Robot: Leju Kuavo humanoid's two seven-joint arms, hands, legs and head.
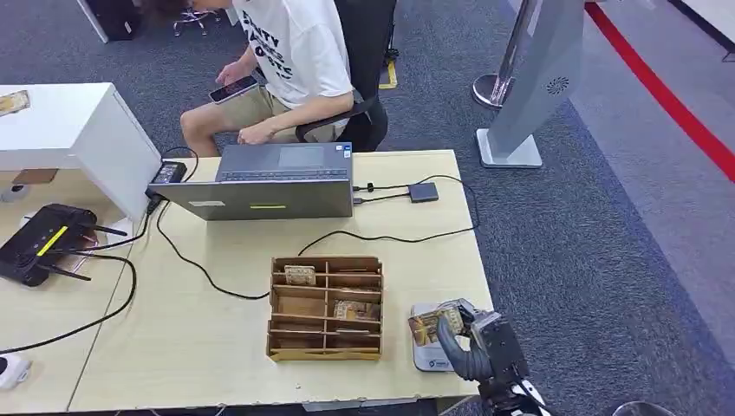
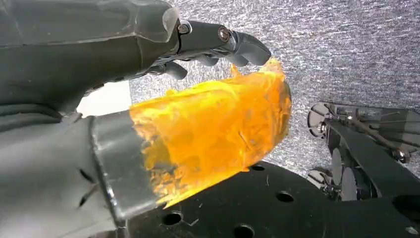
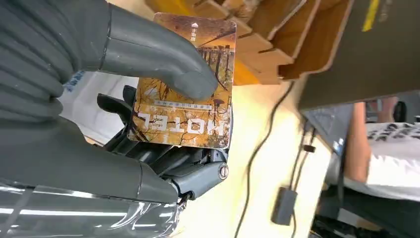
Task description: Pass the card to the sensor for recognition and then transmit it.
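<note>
Recognition step in hand: right hand (image 1: 472, 342) pinches the autumn-printed "HOTEL" key card (image 3: 185, 94) over the grey sensor pad (image 1: 426, 357).
Left hand (image 2: 218, 42) holds nothing, fingers apart; next, judged: hand card onward.

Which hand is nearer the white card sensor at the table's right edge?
Right. The right hand holds the orange hotel card over the white card sensor; the left hand hangs over grey carpet.

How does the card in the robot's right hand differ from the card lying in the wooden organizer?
The held card is pinched by the right hand above the white sensor pad; the organizer card lies untouched in a middle compartment of the wooden organizer. The held card shows the word HOTEL clearly; print on the organizer card is too small to read. Both look brownish-orange.
</note>
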